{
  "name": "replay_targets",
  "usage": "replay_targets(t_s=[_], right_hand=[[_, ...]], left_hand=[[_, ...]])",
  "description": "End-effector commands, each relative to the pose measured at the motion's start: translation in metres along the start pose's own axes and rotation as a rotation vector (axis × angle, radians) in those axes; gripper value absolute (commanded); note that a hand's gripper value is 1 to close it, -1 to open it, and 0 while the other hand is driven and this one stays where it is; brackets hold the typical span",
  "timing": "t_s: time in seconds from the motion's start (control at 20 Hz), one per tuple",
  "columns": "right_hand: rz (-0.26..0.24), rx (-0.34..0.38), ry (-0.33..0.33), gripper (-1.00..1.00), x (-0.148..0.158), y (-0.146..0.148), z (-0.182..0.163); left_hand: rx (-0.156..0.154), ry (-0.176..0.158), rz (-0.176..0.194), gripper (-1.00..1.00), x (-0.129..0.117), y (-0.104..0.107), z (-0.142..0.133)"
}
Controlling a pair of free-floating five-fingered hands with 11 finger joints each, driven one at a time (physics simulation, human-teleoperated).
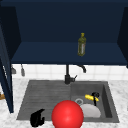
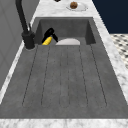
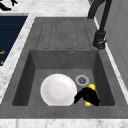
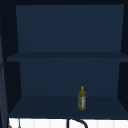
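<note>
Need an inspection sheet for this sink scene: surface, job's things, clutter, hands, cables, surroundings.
Surface: grey sink with ribbed drainboard and basin, marble counter around it.
Job's things: yellow object in the basin, beside a white plate.
Clutter: red ball at the front; bottle upright on the lower cabinet shelf.
Hands: right hand on the yellow object; left hand, holding nothing, at the sink's front left.
Cables: nothing seen.
Surroundings: black faucet, open blue cabinet, tiled wall.

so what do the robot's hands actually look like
Both are plain black, two-fingered grippers with opposed jaws, floating free with no arm, wrist cuff, sleeve or cable behind them. The surface is uniform matte black, with no markings or logos that can be made out. The left hand shows in the front view, and the right hand in the right side view.
</note>
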Motion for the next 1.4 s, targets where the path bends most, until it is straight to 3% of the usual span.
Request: replay_targets(t_s=[0.0,0.05,0.45,0.55,0.8,1.15,1.35], right_hand=[[-0.003,-0.005,0.000,1.00,-0.002,0.026,-0.009],[0.025,-0.021,0.026,1.00,0.004,0.020,-0.011],[0.012,-0.111,0.075,1.00,0.006,-0.003,-0.012],[0.010,-0.124,0.033,1.00,0.000,-0.003,-0.007],[-0.025,-0.157,0.016,1.00,0.001,-0.015,-0.008],[-0.064,-0.121,-0.024,1.00,-0.001,-0.045,0.014],[-0.050,-0.093,-0.016,1.00,-0.005,-0.052,0.023]], left_hand=[[0.000,0.000,0.000,0.00,0.000,0.000,0.000],[0.000,0.000,0.000,0.00,0.000,0.000,0.000],[0.000,0.000,0.000,0.00,0.000,0.000,0.000],[0.000,0.000,0.000,0.00,0.000,0.000,0.000],[0.000,0.000,0.000,0.00,0.000,0.000,0.000],[0.000,0.000,0.000,0.00,0.000,0.000,0.000],[0.000,0.000,0.000,0.00,0.000,0.000,0.000]])
